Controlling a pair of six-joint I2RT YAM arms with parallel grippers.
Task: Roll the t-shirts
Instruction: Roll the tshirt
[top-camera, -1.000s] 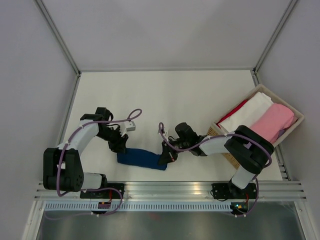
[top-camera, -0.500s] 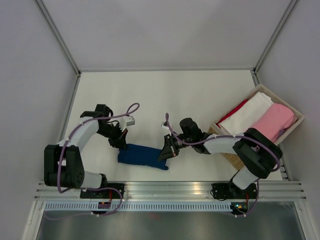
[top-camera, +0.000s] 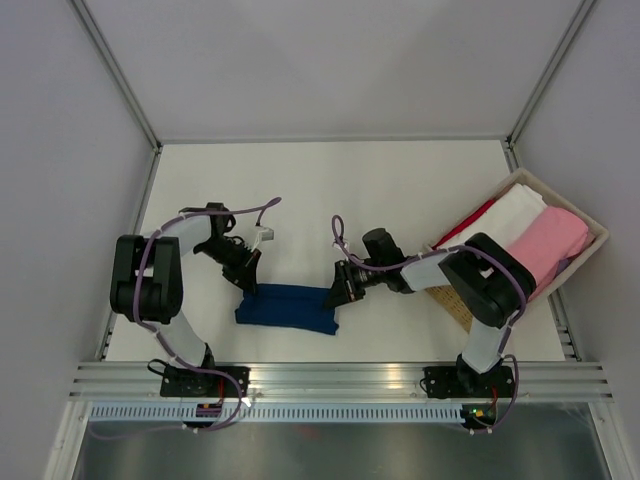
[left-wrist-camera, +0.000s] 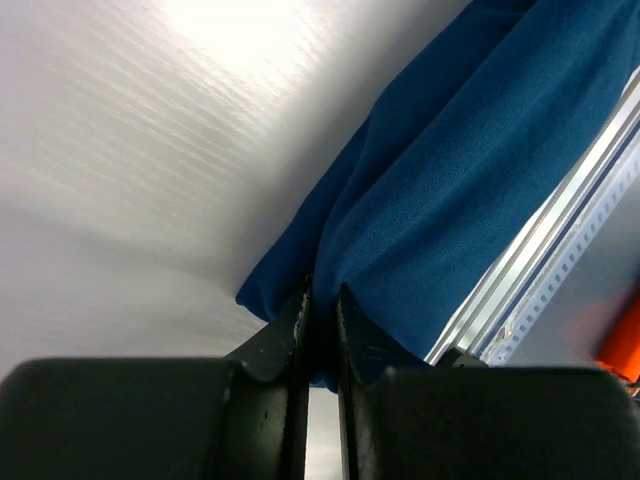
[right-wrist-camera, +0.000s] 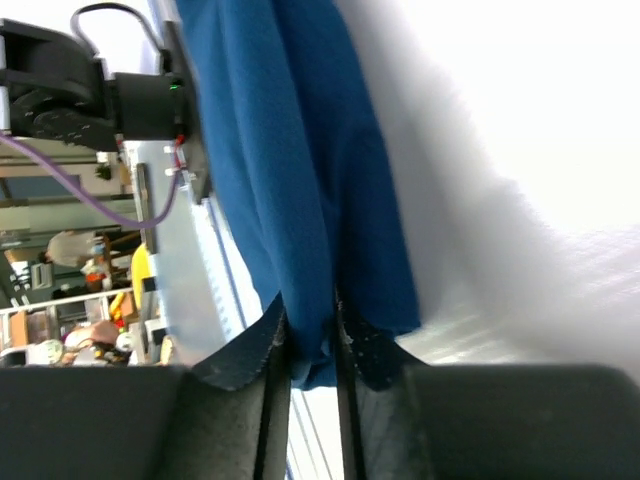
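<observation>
The left gripper (top-camera: 245, 281) pinches one end of the long, folded navy blue cloth t-shirt (top-camera: 288, 308) between nearly closed fingers (left-wrist-camera: 280, 345); the right gripper (top-camera: 337, 291) clamps the opposite end the same way. The shirt lies on the white table (top-camera: 330, 190), spanning the gap between both grippers.

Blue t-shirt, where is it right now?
In the top view the blue t-shirt lies near the front edge of the table, stretched between the left gripper and the right gripper, which pinch its ends.
</observation>
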